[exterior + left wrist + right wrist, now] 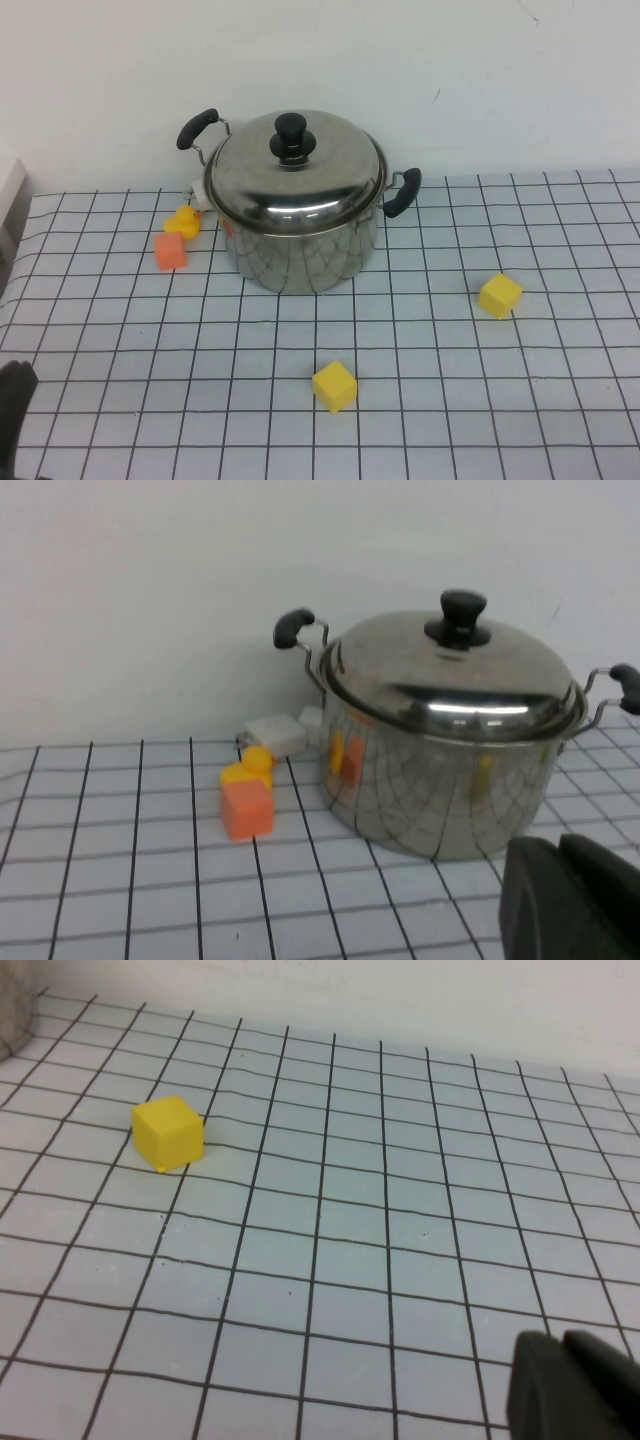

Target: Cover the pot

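The pot is large, shiny steel with two black side handles, and stands at the back middle of the gridded table. The domed steel lid with a black knob sits on top of it, slightly tilted. Pot and lid also show in the left wrist view. My left gripper is high above the table's front left corner, far from the pot, shut and empty; it also shows in the left wrist view. My right gripper shows only in the right wrist view, shut and empty above the bare grid.
An orange block, a yellow duck and a white object lie left of the pot. One yellow block lies in front of the pot, another to its right, also in the right wrist view.
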Tool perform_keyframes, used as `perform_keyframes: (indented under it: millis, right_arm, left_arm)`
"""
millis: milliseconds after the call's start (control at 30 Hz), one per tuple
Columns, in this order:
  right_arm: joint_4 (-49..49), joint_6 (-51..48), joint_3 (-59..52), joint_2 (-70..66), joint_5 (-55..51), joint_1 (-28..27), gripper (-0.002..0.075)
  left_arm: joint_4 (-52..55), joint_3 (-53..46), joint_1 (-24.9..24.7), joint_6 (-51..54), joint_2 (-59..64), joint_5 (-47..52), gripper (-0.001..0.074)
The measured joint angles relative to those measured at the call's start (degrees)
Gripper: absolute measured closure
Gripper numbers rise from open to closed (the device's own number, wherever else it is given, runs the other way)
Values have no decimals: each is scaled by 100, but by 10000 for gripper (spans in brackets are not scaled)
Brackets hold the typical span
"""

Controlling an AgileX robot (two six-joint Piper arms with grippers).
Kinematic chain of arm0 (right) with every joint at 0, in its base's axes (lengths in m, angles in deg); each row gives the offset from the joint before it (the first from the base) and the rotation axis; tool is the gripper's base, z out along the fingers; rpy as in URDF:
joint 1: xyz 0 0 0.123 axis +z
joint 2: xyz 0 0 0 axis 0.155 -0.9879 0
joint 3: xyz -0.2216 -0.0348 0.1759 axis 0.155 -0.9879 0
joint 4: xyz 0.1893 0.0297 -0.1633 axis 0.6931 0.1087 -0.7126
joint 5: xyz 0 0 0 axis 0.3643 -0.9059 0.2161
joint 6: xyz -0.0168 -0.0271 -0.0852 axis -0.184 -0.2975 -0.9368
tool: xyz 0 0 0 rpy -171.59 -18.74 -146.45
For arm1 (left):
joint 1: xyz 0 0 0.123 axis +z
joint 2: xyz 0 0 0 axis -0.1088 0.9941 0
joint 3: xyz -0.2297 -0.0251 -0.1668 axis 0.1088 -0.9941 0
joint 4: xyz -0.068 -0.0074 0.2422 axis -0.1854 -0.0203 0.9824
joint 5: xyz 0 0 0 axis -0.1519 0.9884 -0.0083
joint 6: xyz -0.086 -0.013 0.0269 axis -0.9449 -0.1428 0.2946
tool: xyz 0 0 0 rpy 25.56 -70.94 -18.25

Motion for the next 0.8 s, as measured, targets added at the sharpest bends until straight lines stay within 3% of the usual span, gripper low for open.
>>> perform_keyframes:
  millis: [467,600,800]
  right_arm:
    - [0,0,0,0,0,0,717]
    - [0,0,0,0,0,0,717]
    - [0,0,0,0,0,0,717]
  left_arm:
    - [28,-219,0,-467,-89,318,735]
    - [-1262,-219,85,909,-318,411,735]
    - [-4369,-219,737,4233,-771,528,735]
